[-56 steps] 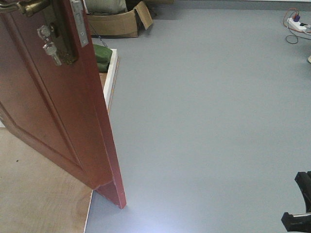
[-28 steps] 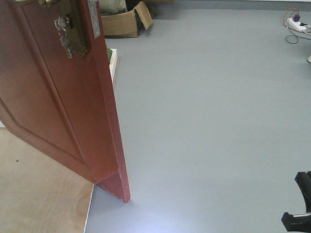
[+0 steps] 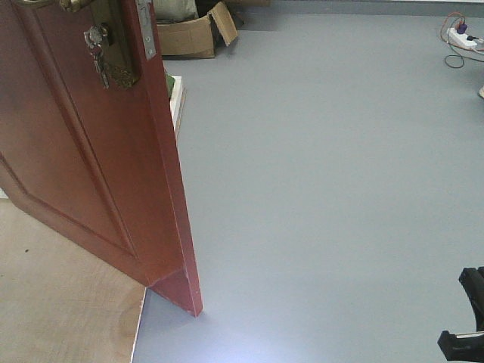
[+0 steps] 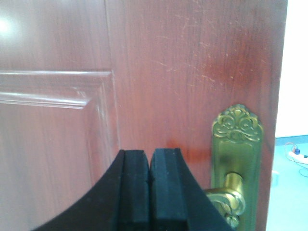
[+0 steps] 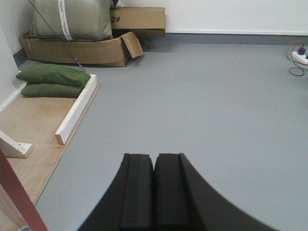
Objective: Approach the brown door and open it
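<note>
The brown door (image 3: 83, 151) stands ajar at the left of the front view, its free edge turned toward me and its bottom corner over the grey floor. Keys (image 3: 97, 47) dangle from the lock in its brass plate (image 3: 113, 45). My left gripper (image 4: 150, 155) is shut with nothing between its pads, close in front of the door's panel (image 4: 168, 72). It sits just left of the ornate brass plate (image 4: 237, 154) and the curved lever handle (image 4: 225, 198). My right gripper (image 5: 154, 159) is shut and empty over open floor. A sliver of the door (image 5: 12, 192) shows at its lower left.
A white frame beam (image 5: 77, 108) lies on a plywood base (image 5: 33, 120) with green bags (image 5: 50, 79) on it. Cardboard boxes (image 5: 86, 50) stand against the back wall. A power strip with cables (image 3: 461, 38) lies at the far right. A black arm part (image 3: 465, 336) shows bottom right.
Over the last second the door's free edge shifted right and its lock plate rose in the front view. In the last half second only the keys swung slightly.
</note>
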Available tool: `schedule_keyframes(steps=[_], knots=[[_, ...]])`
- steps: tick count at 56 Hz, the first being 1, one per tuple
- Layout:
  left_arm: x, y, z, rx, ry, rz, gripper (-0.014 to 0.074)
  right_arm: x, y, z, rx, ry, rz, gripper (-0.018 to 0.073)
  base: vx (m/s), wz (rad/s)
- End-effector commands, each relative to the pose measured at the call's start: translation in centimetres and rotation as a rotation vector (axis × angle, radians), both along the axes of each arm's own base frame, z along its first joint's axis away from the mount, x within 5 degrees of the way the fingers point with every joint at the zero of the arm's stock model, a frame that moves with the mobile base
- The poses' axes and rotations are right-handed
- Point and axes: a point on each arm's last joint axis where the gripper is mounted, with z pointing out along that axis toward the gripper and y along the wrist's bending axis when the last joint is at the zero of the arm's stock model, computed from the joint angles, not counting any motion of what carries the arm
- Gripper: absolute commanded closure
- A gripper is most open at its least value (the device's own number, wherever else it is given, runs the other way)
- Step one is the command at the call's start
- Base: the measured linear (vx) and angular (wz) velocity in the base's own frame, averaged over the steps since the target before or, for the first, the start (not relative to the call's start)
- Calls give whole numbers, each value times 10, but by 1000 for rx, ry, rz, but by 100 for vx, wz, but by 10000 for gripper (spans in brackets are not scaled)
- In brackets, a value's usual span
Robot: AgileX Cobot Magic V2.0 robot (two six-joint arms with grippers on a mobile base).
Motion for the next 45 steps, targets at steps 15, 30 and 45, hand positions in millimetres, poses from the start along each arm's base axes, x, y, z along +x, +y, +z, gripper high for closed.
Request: schedule_keyframes(steps=[15, 30, 45], knots=[[-5, -2, 12, -12, -41, -23, 603, 2, 0, 6, -6, -79, -2, 559, 0, 0], [-5, -1, 12, -12, -41, -19, 603, 2, 0, 6, -6, -79, -2, 559, 0, 0], [-5, -1, 12, -13, -40, -15, 603, 2, 0, 6, -6, -79, -2, 559, 0, -1]])
